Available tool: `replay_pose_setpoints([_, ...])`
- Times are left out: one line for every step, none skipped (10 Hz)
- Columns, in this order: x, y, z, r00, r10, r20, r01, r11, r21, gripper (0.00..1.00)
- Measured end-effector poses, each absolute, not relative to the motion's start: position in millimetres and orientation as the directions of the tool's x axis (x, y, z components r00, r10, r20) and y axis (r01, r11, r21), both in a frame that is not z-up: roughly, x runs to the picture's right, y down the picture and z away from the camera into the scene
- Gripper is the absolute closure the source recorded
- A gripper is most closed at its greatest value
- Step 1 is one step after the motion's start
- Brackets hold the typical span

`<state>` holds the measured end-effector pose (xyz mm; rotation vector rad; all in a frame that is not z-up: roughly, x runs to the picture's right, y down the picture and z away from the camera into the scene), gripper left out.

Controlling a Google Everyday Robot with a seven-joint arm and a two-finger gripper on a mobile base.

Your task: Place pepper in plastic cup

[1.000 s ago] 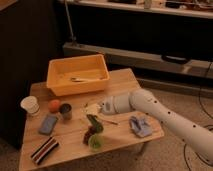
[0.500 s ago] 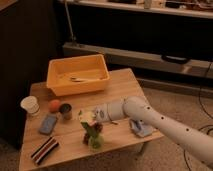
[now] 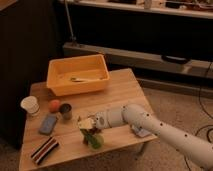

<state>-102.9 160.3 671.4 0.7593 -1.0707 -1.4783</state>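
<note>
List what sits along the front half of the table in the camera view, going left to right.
White paper cup → blue sponge → orange fruit → metal cup → gripper just above the plastic cup → blue cloth, mostly hidden behind the arm. The pepper is left out, since it is held in the gripper.

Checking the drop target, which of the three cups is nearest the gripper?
The lime-green plastic cup, directly below the gripper. The metal cup and white paper cup stand farther left.

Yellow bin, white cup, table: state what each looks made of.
Yellow bin: likely plastic, smooth, uniform colour. White cup: probably paper, matte. Table: wood, visible plank grain. The claw hangs just above the green plastic cup.
</note>
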Motion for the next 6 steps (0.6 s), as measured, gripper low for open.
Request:
replay_pose_setpoints([-100,164,673,-0.180,-0.980,0.087,0.388,0.011,0.921,1.00])
replay_pose_setpoints([-96,167,673,-0.168,-0.984,0.067,0.375,-0.001,0.927,1.00])
replay_pose_setpoints([-92,169,673,-0.159,-0.986,0.051,0.366,-0.011,0.930,1.00])
replay_pose_setpoints([-89,170,673,-0.152,-0.988,0.036,0.361,-0.021,0.932,0.97])
replay_pose_setpoints([-85,171,672,-0.152,-0.988,0.018,0.356,-0.038,0.934,0.88])
replay_pose_setpoints([-84,172,671,-0.164,-0.987,0.002,0.348,-0.056,0.936,0.76])
